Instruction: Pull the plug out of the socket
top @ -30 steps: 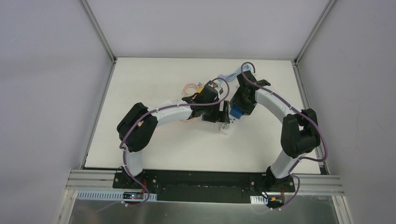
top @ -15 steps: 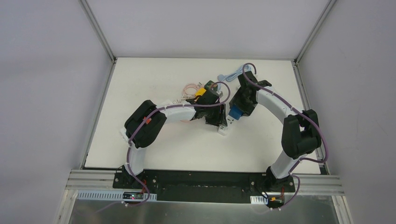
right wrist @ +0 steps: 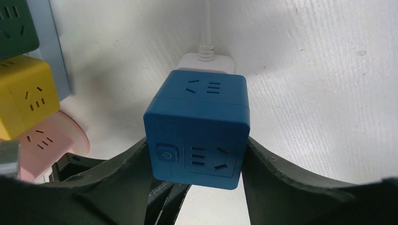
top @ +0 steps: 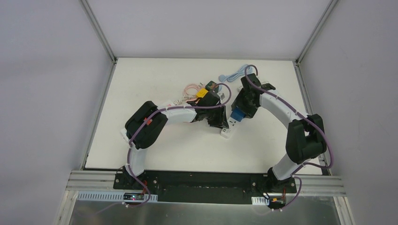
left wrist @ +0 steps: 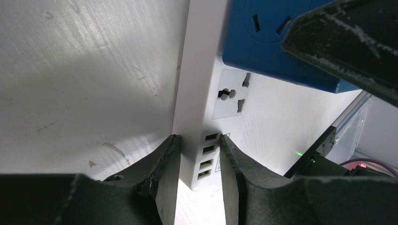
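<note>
Item: blue cube plug, seated at 1 o'clock end of power strip. Right gripper clamped plug; left gripper pinched strip. Risk judged: strip slipping from narrow pinch, lifting with plug.

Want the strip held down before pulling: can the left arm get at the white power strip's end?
Probably yes: the left gripper straddles the power strip at its USB end, with the blue cube farther along and not in the way.

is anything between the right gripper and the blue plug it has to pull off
Nothing visible does. The right gripper has a finger against each side of the blue plug, seated in the white power strip, whose USB end the left gripper pinches.
</note>
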